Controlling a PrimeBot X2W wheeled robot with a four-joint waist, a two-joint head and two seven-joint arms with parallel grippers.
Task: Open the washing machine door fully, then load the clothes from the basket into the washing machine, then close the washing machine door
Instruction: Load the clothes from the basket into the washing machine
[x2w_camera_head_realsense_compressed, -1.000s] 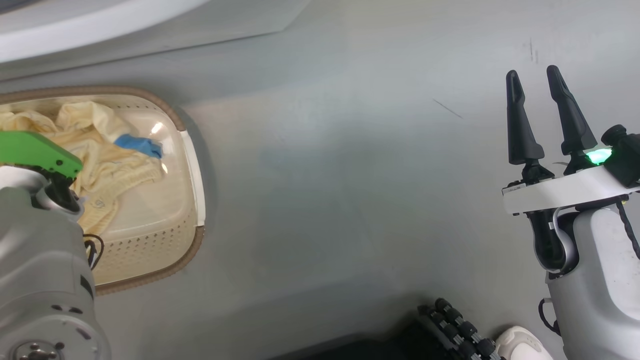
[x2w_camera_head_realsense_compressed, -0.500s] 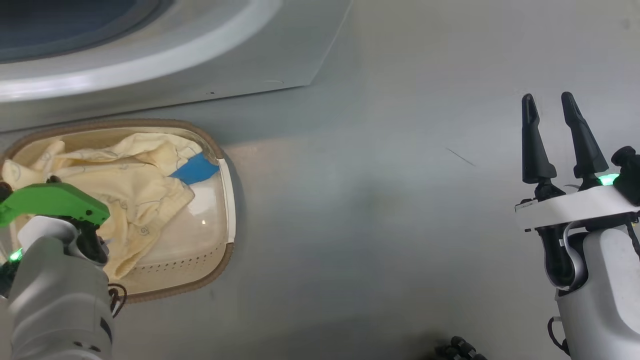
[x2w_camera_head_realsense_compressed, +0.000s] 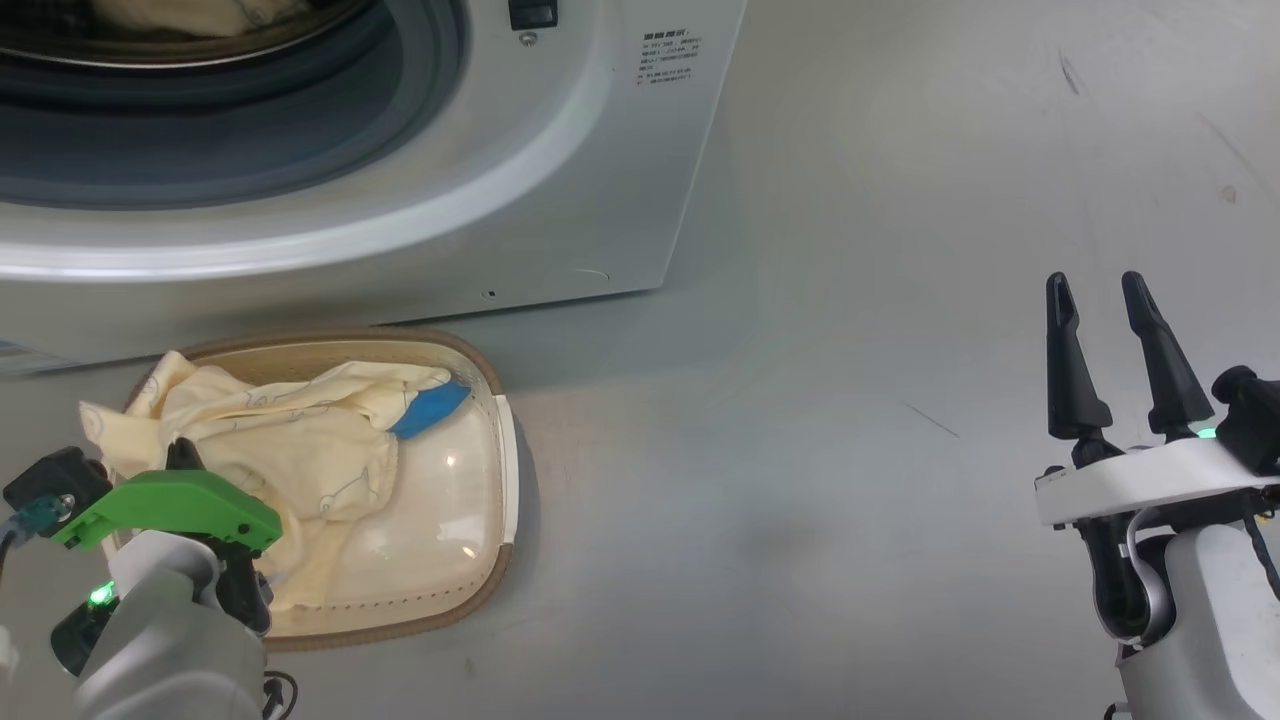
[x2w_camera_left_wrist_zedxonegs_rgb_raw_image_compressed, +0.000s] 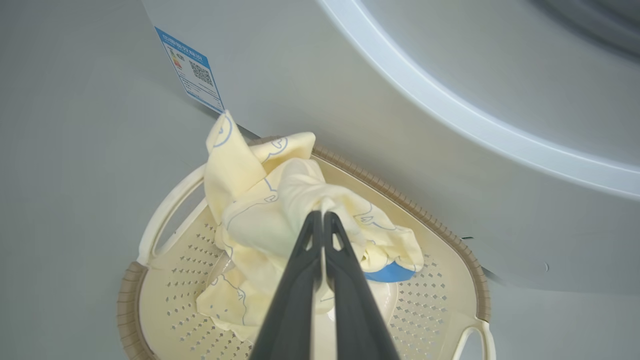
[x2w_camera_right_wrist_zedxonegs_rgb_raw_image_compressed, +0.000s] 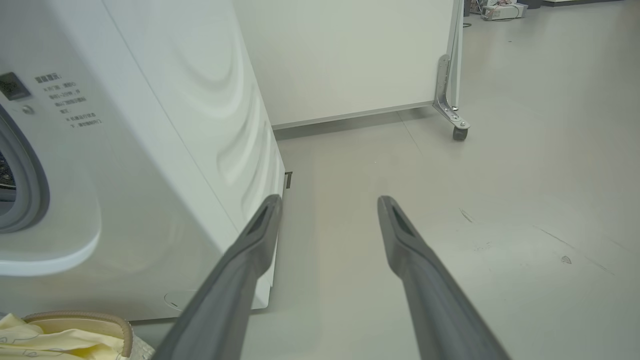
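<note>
Left wrist view centres the left gripper (x2w_camera_left_wrist_zedxonegs_rgb_raw_image_compressed: 320, 215) pinched shut on the clothes (x2w_camera_left_wrist_zedxonegs_rgb_raw_image_compressed: 260, 210) in the basket (x2w_camera_left_wrist_zedxonegs_rgb_raw_image_compressed: 431, 221) at lower middle, likely for lifting into the washer (x2w_camera_left_wrist_zedxonegs_rgb_raw_image_compressed: 350, 125) above, while the right gripper (x2w_camera_head_realsense_compressed: 1093, 282) hangs open at head view's lower right.

Stuck on the washing machine (x2w_camera_left_wrist_zedxonegs_rgb_raw_image_compressed: 310, 100), upper left in the left wrist view: blue-edged label (x2w_camera_left_wrist_zedxonegs_rgb_raw_image_compressed: 192, 75) with QR code, print too small to read. Top centre in the head view, on its front: grey lines (x2w_camera_head_realsense_compressed: 668, 62), illegible.
</note>
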